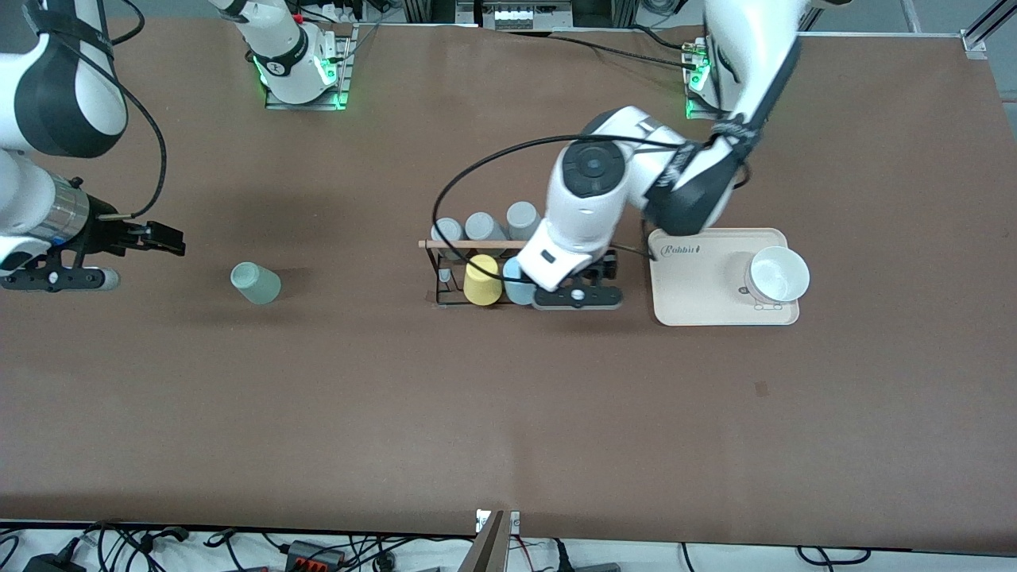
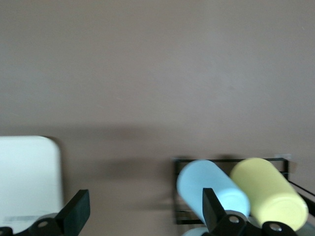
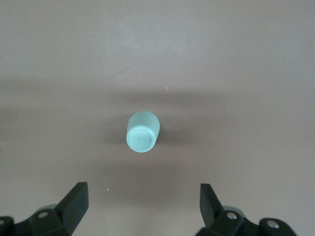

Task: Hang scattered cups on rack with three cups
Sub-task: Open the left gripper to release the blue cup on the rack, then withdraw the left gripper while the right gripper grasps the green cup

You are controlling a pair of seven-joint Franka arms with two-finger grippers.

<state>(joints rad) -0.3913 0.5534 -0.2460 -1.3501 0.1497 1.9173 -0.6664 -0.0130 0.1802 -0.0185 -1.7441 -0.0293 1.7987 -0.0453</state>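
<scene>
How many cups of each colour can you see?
Small grey tapered cups on the black wire rack: 3
Small yellow cup on the rack: 1
Small light blue cup on the rack: 1
Small pale mint green cup on the table: 1
Total: 6

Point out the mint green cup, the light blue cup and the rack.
mint green cup (image 1: pixel 255 283), front view, on its side wall.
light blue cup (image 2: pixel 211 188), left wrist view, on its side wall.
rack (image 1: pixel 461 244), front view, on its wooden rod.
</scene>
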